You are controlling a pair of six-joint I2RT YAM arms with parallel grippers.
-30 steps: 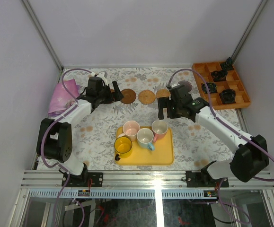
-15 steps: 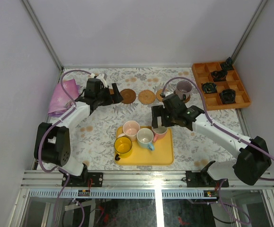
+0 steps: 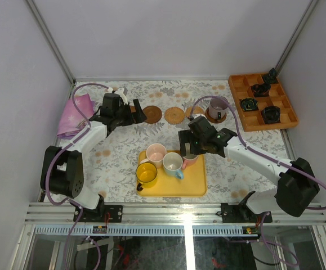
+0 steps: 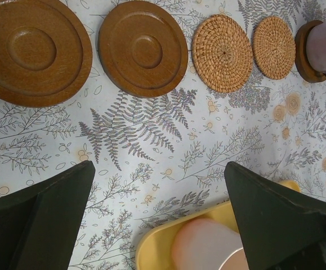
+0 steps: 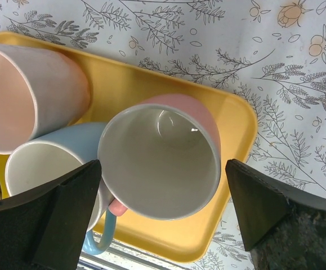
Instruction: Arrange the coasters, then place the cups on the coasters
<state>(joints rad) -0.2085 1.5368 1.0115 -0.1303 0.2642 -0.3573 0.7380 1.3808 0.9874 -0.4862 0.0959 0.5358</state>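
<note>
Salmon cup upright, mouth up, left gripper and right gripper jaws spread

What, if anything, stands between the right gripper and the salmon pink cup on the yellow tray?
Nothing visible. The open right gripper hangs over the salmon pink cup, one finger to each side. The light blue cup sits right beside it on one side, which may crowd that finger.

Floral table bears coasters, yellow tray, orange organizer, cloth.
</note>
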